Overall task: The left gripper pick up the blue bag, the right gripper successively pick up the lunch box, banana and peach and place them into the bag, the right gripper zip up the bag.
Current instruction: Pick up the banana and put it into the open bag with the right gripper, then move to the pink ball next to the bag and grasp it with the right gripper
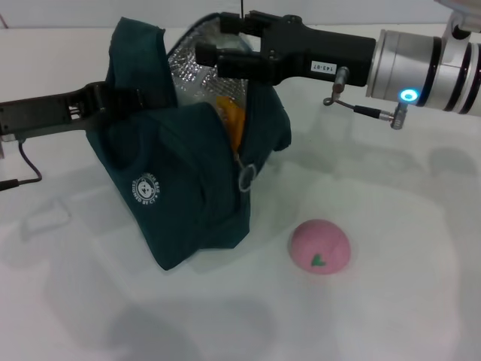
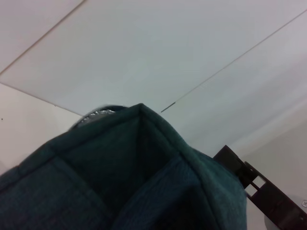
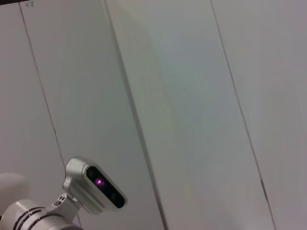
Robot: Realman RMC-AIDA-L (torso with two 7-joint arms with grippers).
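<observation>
Blue bag (image 1: 180,188): stands on the white table (image 1: 391,248), its mouth open and the silver lining visible; this is the landmark for all places below.
Left gripper (image 1: 101,98): at the bag's left upper edge, closed on the fabric and holding that side up.
Right gripper (image 1: 218,47): above the open mouth of the bag, fingers spread apart, with nothing between them.
Banana (image 1: 231,116): inside the bag, only a yellow-orange part shows at the opening.
Lunch box (image 1: 197,89): something pale lies inside the bag; I cannot tell clearly whether it is the box.
Peach (image 1: 321,246): on the table, near the bag's lower right corner, not touching it.
Zipper ring (image 1: 246,178): hangs at the bag's front right edge.
</observation>
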